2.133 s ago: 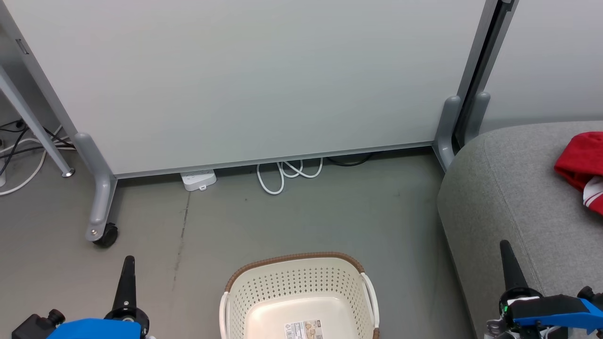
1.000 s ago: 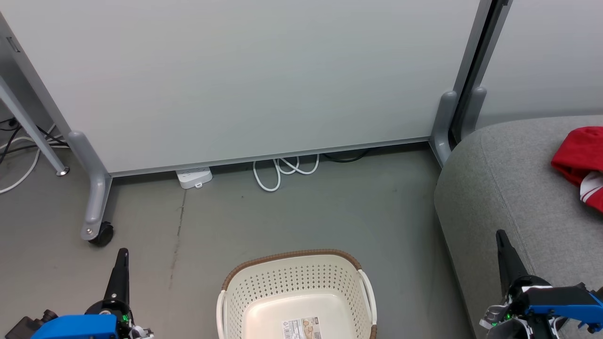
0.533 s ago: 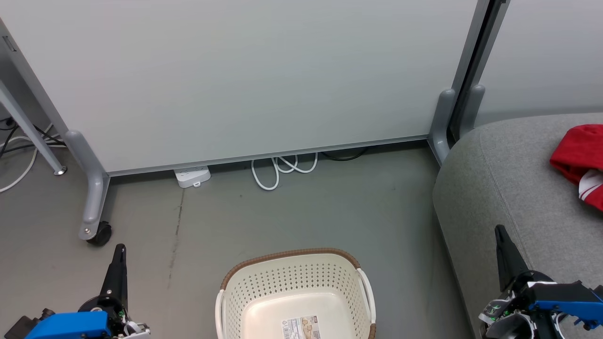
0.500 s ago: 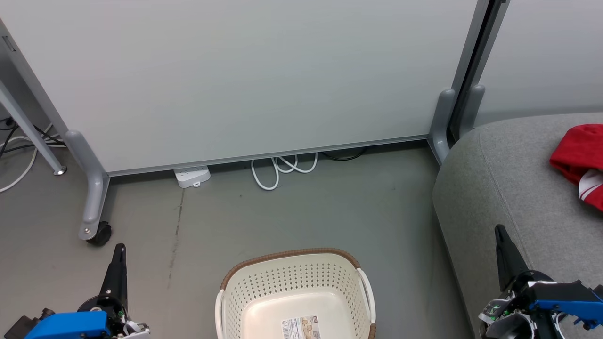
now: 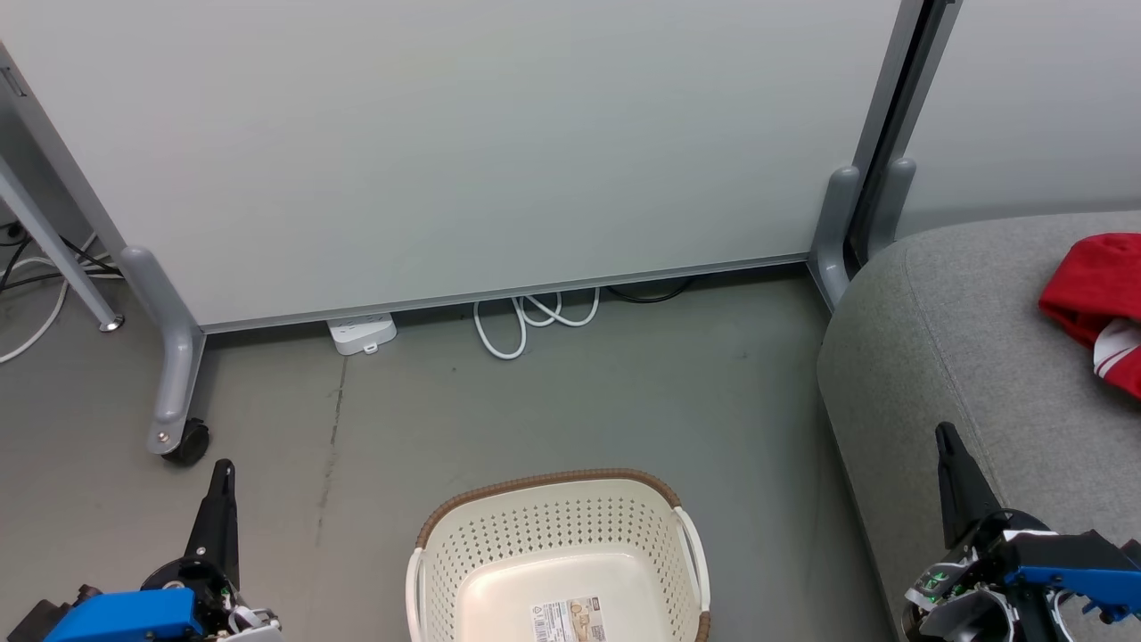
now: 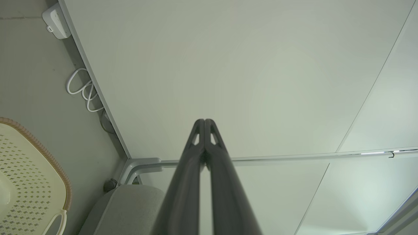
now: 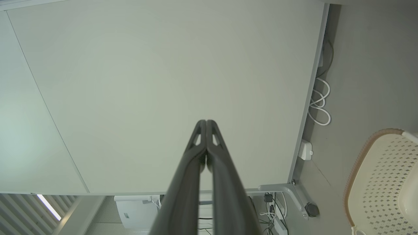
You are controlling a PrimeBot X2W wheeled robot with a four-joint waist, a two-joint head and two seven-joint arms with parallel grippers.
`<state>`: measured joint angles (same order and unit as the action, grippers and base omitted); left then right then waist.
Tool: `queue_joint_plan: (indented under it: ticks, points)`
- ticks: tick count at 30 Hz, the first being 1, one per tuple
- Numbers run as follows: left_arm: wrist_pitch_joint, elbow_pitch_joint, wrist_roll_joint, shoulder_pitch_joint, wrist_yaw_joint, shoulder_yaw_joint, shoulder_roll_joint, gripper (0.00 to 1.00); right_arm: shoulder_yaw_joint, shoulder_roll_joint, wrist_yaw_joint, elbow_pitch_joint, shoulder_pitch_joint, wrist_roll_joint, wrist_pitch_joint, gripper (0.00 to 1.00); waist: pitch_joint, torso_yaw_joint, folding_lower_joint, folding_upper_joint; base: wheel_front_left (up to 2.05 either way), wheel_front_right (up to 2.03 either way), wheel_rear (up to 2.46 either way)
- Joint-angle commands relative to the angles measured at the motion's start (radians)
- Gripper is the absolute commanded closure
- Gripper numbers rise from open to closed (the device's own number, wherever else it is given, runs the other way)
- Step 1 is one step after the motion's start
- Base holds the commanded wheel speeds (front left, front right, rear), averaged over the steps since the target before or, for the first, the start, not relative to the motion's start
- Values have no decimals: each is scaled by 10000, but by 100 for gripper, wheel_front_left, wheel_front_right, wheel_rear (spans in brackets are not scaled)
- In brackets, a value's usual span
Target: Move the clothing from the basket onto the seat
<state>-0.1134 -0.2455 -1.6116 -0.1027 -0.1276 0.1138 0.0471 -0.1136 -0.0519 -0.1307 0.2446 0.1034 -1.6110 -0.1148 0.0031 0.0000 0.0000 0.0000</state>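
Note:
The cream perforated basket (image 5: 660,526) with a brown rim stands on the floor at the bottom middle of the head view, holding just a paper label (image 5: 570,621). Red clothing (image 5: 1092,290) with a white striped panel lies on the grey seat (image 5: 945,357) at the right edge. My left gripper (image 5: 223,468) points up at the lower left, shut, well left of the basket. My right gripper (image 5: 942,432) is shut too, low right, over the seat's front edge. In the wrist views the left gripper (image 6: 204,121) and right gripper (image 7: 205,122) show their fingers pressed together, holding nothing.
A large pale partition panel (image 5: 463,143) on grey wheeled feet (image 5: 174,428) blocks the back. A white power strip (image 5: 361,334) and looped white cable (image 5: 526,321) lie at its base. A grey table leg (image 5: 53,250) and cables are at far left. Grey floor surrounds the basket.
The head camera has drifted slightly, shifting the whole picture. Both grippers sit a little higher in the view and stay shut. The basket and clothing have not moved.

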Motion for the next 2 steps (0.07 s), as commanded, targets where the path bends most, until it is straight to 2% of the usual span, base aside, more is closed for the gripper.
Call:
queue_joint_plan:
  ticks: [1, 2]
  points:
    - [-49, -2, -25, -118, -61, 26, 59, 100, -17, 31, 0, 9, 111, -33, -26, 100, -1, 0, 0, 0, 0, 0, 0]
    - [-49, -2, -25, -118, -62, 26, 59, 100, -17, 31, 0, 9, 111, -34, -27, 100, -1, 0, 0, 0, 0, 0, 0]
